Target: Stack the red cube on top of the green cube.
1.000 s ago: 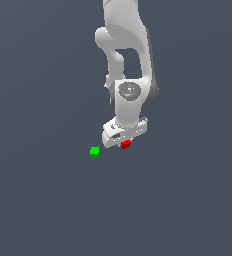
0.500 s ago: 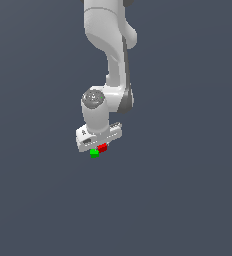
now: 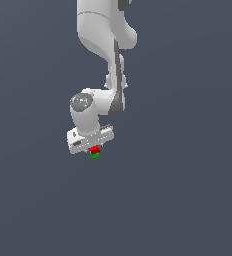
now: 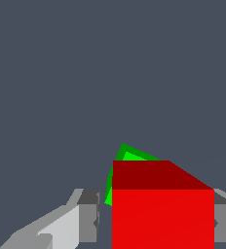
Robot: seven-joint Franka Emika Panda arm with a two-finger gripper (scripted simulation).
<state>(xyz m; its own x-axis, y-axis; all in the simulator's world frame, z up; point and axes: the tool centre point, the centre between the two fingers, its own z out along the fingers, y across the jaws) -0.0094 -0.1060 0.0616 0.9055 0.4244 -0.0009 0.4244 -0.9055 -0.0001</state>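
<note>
The red cube [image 3: 94, 149] sits directly over the green cube [image 3: 94, 155] in the exterior view, with its lower edge meeting the top of the green one; whether the two are in full contact or a thin gap remains cannot be told at this size. In the wrist view the red cube [image 4: 162, 204] fills the near foreground, and only a corner and part of one side of the green cube [image 4: 126, 154] show beyond it, turned at an angle to the red faces. The gripper [image 3: 93, 148] hangs just above the pair, its white body tilted slightly, lower toward the exterior view's left. One of the fingers [image 4: 88, 216] stands apart from the red cube with a visible gap on that side, while the other finger touches or nearly touches the opposite face. The fingers are therefore set narrow around the red cube, but whether they grip it or have let go cannot be told. The arm [image 3: 104, 55] descends from the top edge of the exterior view, bends at a joint, and ends at the wrist over the cubes. The grey bench [image 3: 188, 190] surrounds the stack on all sides.
</note>
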